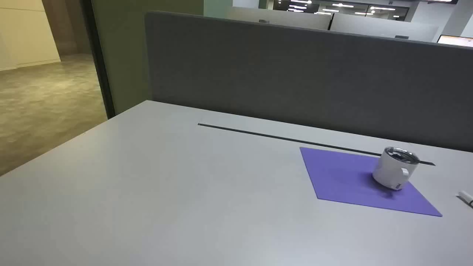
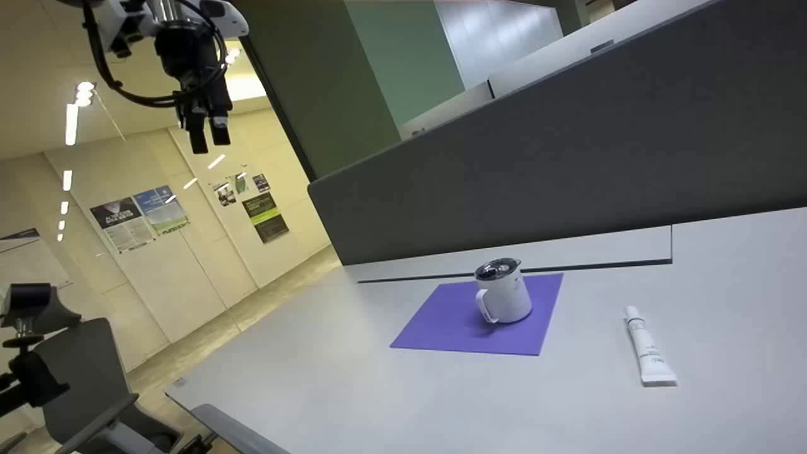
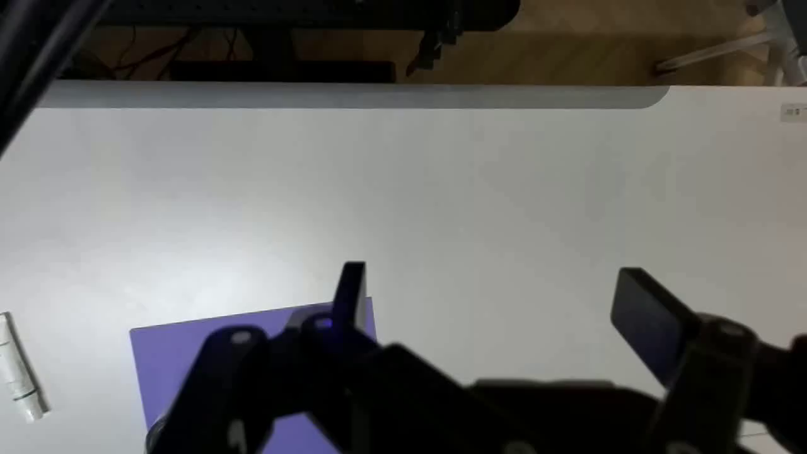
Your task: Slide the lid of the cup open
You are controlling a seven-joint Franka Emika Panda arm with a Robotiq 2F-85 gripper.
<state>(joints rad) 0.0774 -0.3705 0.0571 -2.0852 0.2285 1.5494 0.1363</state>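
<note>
White cup point(image 2: 510, 300), upright on the purple mat point(image 2: 435, 325), one handle point(image 1: 405, 172), glossy dark lid point(image 2: 496, 269) on top (slid open or not, can't tell)

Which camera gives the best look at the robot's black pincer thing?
The wrist view: the gripper is close up, its two fingers wide apart, though the picture's bottom edge cuts it off. In an exterior view the gripper shows small and distant, pointing down. Nowhere else is it in view.
</note>
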